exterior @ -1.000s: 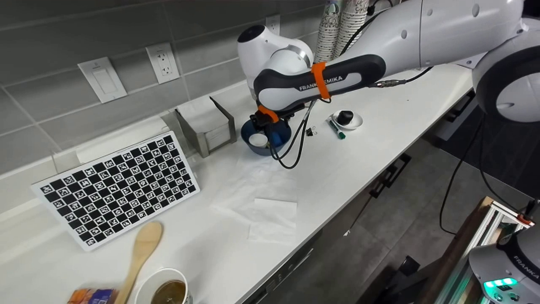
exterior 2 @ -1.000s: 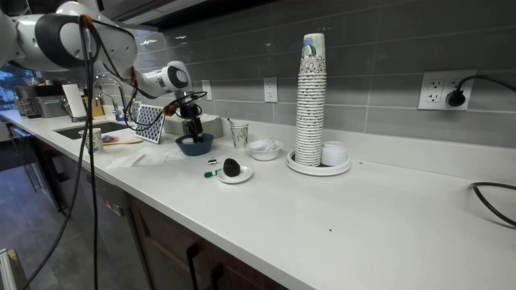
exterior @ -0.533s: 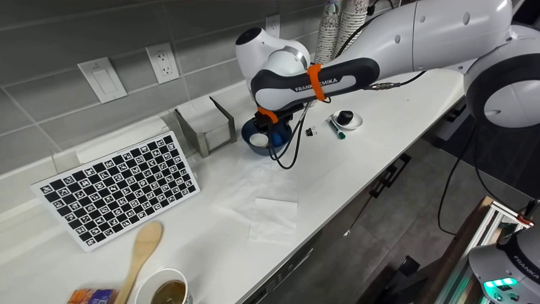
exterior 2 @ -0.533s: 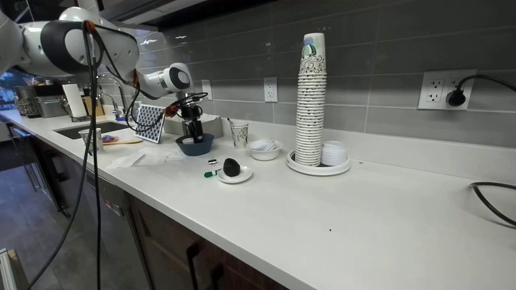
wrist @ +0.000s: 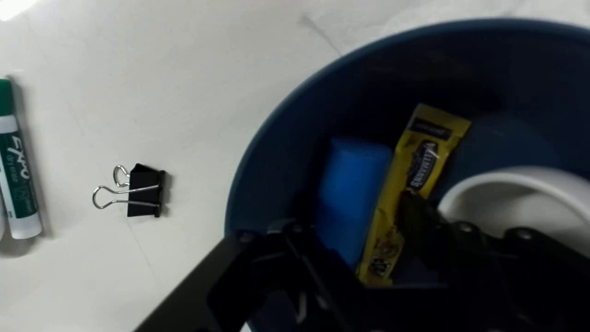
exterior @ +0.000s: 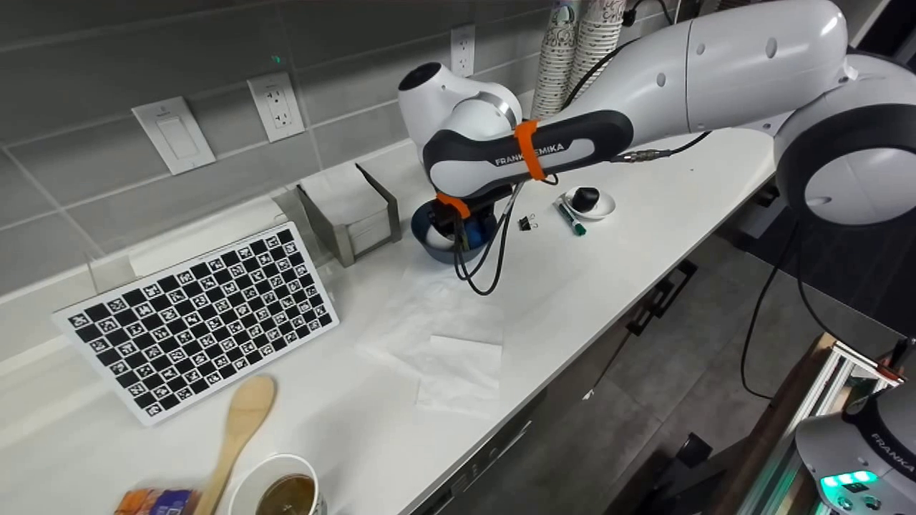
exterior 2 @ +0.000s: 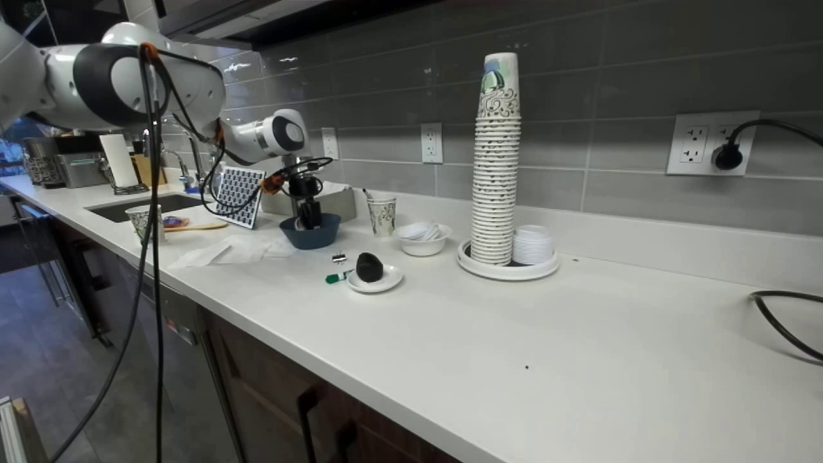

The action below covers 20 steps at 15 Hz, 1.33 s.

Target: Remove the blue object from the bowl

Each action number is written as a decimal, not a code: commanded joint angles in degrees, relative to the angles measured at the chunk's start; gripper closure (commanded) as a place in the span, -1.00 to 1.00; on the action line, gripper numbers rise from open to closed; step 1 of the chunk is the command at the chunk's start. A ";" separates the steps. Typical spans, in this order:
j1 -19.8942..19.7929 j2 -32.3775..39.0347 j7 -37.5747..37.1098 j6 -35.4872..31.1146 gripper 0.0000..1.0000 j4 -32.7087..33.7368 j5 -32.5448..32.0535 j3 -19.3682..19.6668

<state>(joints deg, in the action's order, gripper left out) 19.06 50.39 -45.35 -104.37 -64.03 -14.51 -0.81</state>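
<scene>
The dark navy bowl (wrist: pixel 276 138) stands on the counter and shows in both exterior views. Inside it lies a smooth blue object (wrist: pixel 352 189), pressed up along a yellow condiment packet (wrist: pixel 421 157). A white cup-like dish (wrist: pixel 548 184) sits beside them in the bowl. Pointing down, my black gripper (wrist: pixel 362 214) reaches into the bowl, its fingers apart on either side of the blue object and the packet together. One fingertip meets the packet's edge; the other is dark against the blue object's lower side. Whether they pinch is hidden by shadow.
A black binder clip (wrist: pixel 144 191) and a green marker (wrist: pixel 20 175) lie beside the bowl. Close by are a white plate with a black egg-shaped thing (exterior 2: pixel 369 267), a napkin box (exterior: pixel 376 229), a cup (exterior 2: pixel 382 215) and a white bowl of utensils (exterior 2: pixel 421 244).
The arm has come down and my gripper sits lower inside the bowl. The bowl stays in about the same place.
</scene>
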 commanded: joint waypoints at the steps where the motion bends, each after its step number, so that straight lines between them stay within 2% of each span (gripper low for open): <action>1: -0.02 2.23 1.01 1.53 0.58 2.66 3.13 0.30; 3: -0.01 2.37 1.02 1.66 0.80 2.96 3.60 0.34; 7: -0.20 1.97 1.12 1.69 0.81 3.44 4.70 0.02; 10: -0.58 -1.63 0.87 -0.68 0.81 2.28 4.45 -0.98; 17: -0.36 -7.78 -0.77 -2.91 0.81 -0.05 2.48 0.62; 20: -0.69 -10.53 -2.44 -2.98 0.81 -2.00 1.91 2.47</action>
<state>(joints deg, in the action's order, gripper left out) 18.73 43.69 -45.71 -106.08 -61.87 -11.60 0.35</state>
